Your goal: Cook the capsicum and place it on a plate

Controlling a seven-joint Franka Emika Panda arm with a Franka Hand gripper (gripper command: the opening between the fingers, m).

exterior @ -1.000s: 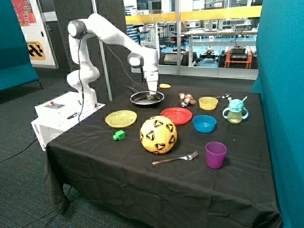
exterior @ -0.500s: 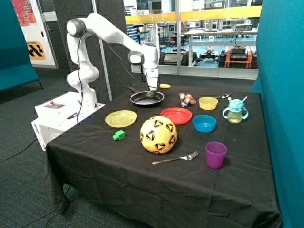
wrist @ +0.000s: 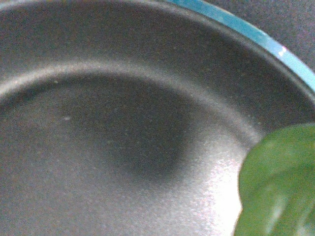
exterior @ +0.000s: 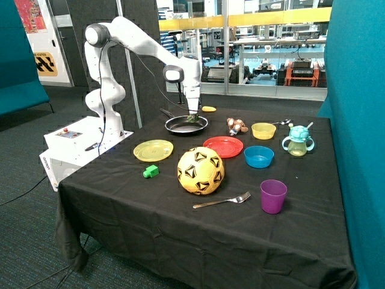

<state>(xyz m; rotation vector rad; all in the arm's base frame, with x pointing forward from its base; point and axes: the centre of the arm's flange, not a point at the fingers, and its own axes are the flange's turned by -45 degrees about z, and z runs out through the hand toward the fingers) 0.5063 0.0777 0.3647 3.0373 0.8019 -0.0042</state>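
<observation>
A black-draped table (exterior: 180,229) holds a yellow ball (exterior: 200,170), a red plate (exterior: 223,146) and a dark frying pan (exterior: 186,124). The gripper (exterior: 194,115) hangs over the pan, pinching the small green capsicum (exterior: 192,119) above its base.

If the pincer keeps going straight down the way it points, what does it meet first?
Probably the floor of the black frying pan, with the small dark green capsicum held in the pincer; depth is unclear.
</observation>
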